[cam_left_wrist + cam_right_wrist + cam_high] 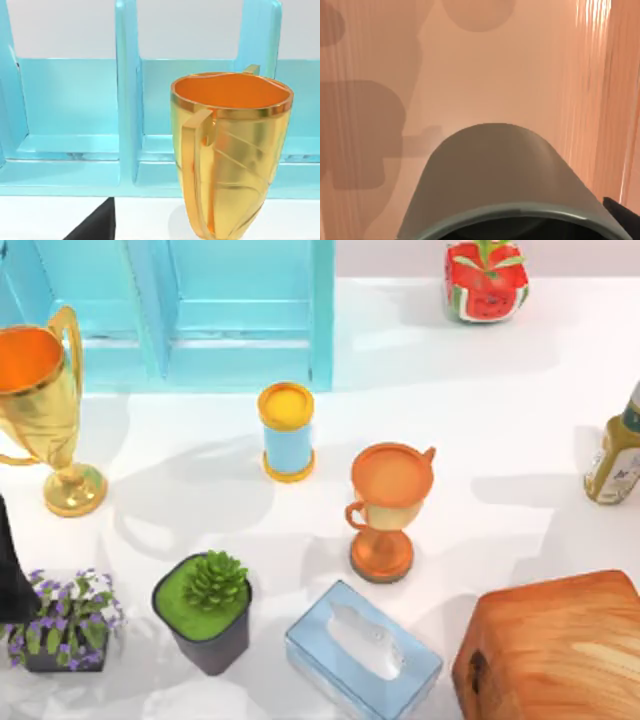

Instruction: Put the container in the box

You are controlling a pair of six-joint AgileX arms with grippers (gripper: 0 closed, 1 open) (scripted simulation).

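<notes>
Filling the lower half of the right wrist view, the grey-green cup (pixel 495 185) sits close under that camera against a peach-orange wooden surface (pixel 470 75), perhaps the box's inside, though the claw's grip cannot be told.

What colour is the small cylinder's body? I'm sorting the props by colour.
Light blue, with yellow rims and top; the cylinder shows best in the top view.

bottle (pixel 614 462) label prob. unreadable, no legible txt
</notes>
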